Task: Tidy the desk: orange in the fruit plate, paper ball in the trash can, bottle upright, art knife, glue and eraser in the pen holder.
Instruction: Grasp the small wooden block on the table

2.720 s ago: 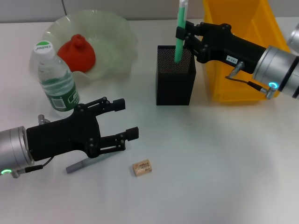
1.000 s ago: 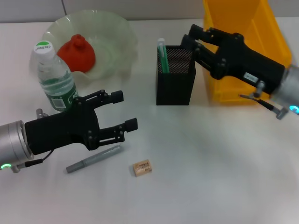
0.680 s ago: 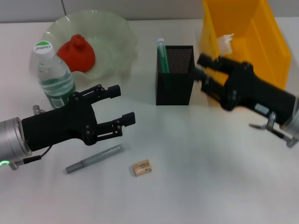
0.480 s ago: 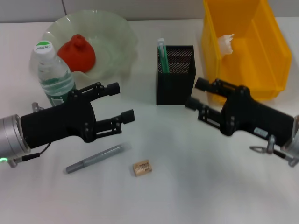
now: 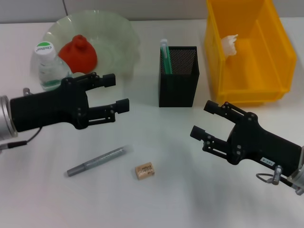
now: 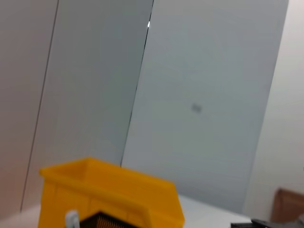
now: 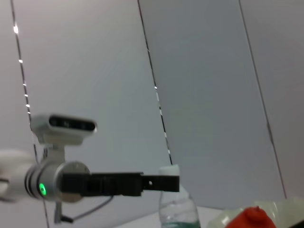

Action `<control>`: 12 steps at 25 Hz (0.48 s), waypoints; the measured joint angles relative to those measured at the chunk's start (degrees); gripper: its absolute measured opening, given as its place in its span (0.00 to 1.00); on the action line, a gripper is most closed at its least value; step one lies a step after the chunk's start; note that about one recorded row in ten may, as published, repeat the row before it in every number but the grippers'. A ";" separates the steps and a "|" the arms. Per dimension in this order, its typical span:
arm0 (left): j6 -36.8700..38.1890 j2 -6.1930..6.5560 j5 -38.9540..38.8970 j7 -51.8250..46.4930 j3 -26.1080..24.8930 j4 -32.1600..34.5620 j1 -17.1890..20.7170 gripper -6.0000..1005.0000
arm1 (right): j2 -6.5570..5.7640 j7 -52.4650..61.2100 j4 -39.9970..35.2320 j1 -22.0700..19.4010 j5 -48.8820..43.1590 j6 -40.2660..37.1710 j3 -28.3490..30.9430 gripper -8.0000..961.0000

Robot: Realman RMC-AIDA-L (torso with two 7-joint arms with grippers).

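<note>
The orange [image 5: 78, 52] lies in the pale-green fruit plate [image 5: 114, 33]. Beside the plate stands the upright bottle [image 5: 46, 66], partly hidden by my left arm. My left gripper [image 5: 116, 92] hovers open and empty in front of the bottle. The green glue stick [image 5: 165, 54] stands in the black mesh pen holder [image 5: 178, 90]. Inside the yellow trash can [image 5: 247, 92] lies the paper ball [image 5: 229, 43]. On the table, the grey art knife [image 5: 96, 161] and the tan eraser [image 5: 144, 170] lie close together. My right gripper [image 5: 202, 118] is open and empty, to the right of the eraser.
The left wrist view shows the trash can [image 6: 109, 197] against a grey wall. In the right wrist view, the left arm [image 7: 95, 183] shows in front of the bottle [image 7: 175, 204] and the orange [image 7: 251, 219].
My right gripper let the glue stick go into the pen holder, then drew back toward the near right. My left gripper moved up and back toward the bottle.
</note>
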 joint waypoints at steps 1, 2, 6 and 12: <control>-0.40 -0.03 4.86 -10.40 -0.02 8.65 0.10 0.80 | 0.01 -0.01 0.15 0.12 0.01 0.61 0.01 0.77; -0.42 -0.06 5.43 -11.44 0.01 9.78 0.07 0.80 | 0.04 -0.02 0.16 0.24 0.04 1.21 0.02 0.78; -0.09 -0.25 11.74 -21.46 1.33 19.80 -0.12 0.80 | 0.13 -0.05 0.20 0.66 0.21 3.46 0.07 0.78; -0.96 -0.20 25.33 -41.36 8.35 35.78 -1.29 0.80 | 0.18 0.17 0.22 1.65 0.97 5.78 0.12 0.78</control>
